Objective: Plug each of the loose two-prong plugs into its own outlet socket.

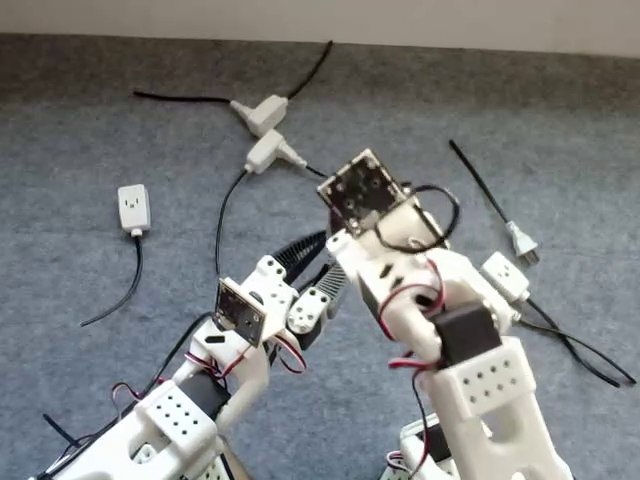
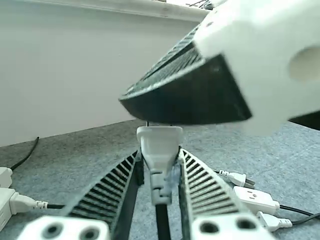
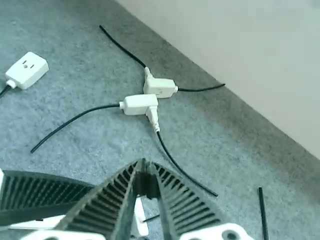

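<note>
Black ribbed fingers [image 2: 115, 182] of the left gripper [image 2: 160, 154] pinch a white plug [image 2: 159, 145] by its sides. The right gripper [image 3: 144, 166] sits just over that plug, and it grips nothing. Near the white plug lie a loose plug [image 1: 522, 243] and a socket [image 1: 503, 275]. Well apart from the white plug, on its other side, lies a lone socket [image 1: 133, 208].
</note>
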You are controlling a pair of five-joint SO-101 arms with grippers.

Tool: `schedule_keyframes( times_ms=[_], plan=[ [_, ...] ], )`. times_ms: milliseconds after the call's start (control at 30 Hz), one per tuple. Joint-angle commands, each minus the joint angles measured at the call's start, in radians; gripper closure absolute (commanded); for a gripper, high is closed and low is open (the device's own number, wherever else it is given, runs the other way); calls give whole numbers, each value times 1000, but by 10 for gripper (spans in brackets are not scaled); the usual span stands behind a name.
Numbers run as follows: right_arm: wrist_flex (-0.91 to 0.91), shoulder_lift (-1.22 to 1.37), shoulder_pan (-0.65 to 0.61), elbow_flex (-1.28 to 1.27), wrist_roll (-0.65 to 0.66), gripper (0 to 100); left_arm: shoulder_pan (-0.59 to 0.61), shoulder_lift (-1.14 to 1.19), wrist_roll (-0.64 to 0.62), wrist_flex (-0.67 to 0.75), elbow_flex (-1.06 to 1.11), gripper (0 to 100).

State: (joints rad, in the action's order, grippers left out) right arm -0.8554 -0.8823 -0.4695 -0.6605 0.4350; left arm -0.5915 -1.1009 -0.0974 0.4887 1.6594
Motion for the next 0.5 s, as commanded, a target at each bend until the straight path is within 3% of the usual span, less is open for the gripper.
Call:
schedule_keyframes(
  times_ms=[0,167,467],
  plan=[
    [24,27,53,38,2,992,-8,-18,-9,21,-7,993],
    [41,30,159,-45,5,992,-8,-18,-9,21,-7,993],
    [302,25,243,-387,6,992,-5,-18,-9,21,-7,993]
  ],
)
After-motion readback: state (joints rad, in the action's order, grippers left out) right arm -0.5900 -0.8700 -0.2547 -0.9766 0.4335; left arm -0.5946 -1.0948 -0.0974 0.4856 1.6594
